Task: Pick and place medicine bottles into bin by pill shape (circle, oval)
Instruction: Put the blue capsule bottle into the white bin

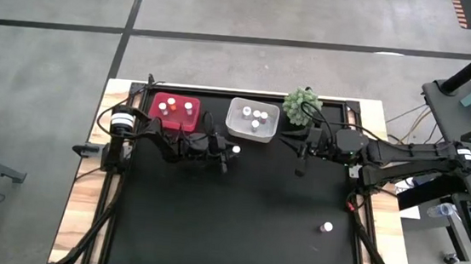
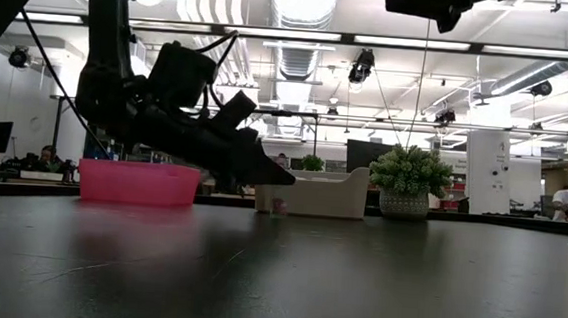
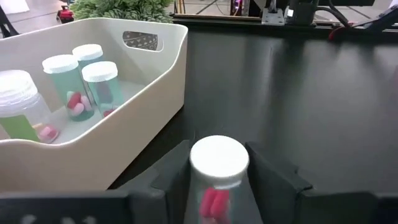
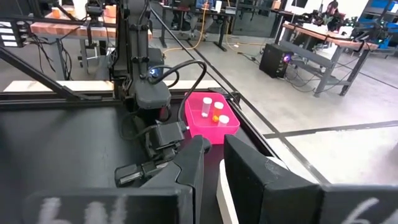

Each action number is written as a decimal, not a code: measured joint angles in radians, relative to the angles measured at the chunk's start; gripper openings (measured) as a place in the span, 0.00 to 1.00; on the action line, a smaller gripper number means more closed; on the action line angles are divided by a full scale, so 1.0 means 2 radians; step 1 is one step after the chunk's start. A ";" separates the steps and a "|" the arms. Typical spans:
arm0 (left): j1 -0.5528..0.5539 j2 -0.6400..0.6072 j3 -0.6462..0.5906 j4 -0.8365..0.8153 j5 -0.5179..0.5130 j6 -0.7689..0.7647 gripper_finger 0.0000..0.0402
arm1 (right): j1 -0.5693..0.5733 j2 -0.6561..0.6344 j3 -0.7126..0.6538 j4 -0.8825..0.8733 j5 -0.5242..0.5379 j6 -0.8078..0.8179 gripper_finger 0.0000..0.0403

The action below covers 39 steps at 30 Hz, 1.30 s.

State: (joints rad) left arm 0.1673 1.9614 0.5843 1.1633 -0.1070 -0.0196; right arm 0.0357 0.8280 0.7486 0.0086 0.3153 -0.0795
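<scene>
Bottle: where the left gripper (image 3: 219, 186) reaches, a white-capped clear medicine bottle (image 3: 217, 171) with pink pills stands between its fingers, beside the white plastic bin (image 3: 149, 93).
Pincer: narrowed around that bottle.

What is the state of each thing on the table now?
Left gripper: shut on a white-capped bottle near the white bin.
Right gripper: empty, fingers apart, hanging near the plant.
White bin: holds four upright bottles.
Pink bin: holds three upright bottles.
Lone bottle: upright on the mat, untouched.
</scene>
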 joint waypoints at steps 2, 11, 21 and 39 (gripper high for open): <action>0.000 0.000 -0.001 0.000 0.000 0.000 0.38 | 0.000 0.000 0.000 0.000 0.000 0.000 0.13; 0.000 -0.024 -0.009 -0.041 -0.002 0.014 0.48 | -0.001 0.017 0.000 -0.002 0.000 0.009 0.13; 0.000 -0.126 -0.018 -0.197 -0.002 0.059 0.49 | -0.031 0.099 0.027 -0.019 -0.024 0.040 0.13; 0.002 -0.422 -0.060 -0.324 -0.002 0.194 0.49 | -0.122 0.358 0.204 -0.109 -0.209 -0.006 0.02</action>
State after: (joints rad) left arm 0.1703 1.1178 0.4651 0.5152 -0.1104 0.3676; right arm -0.2087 1.5439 1.1571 -0.2101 -0.1017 -0.0925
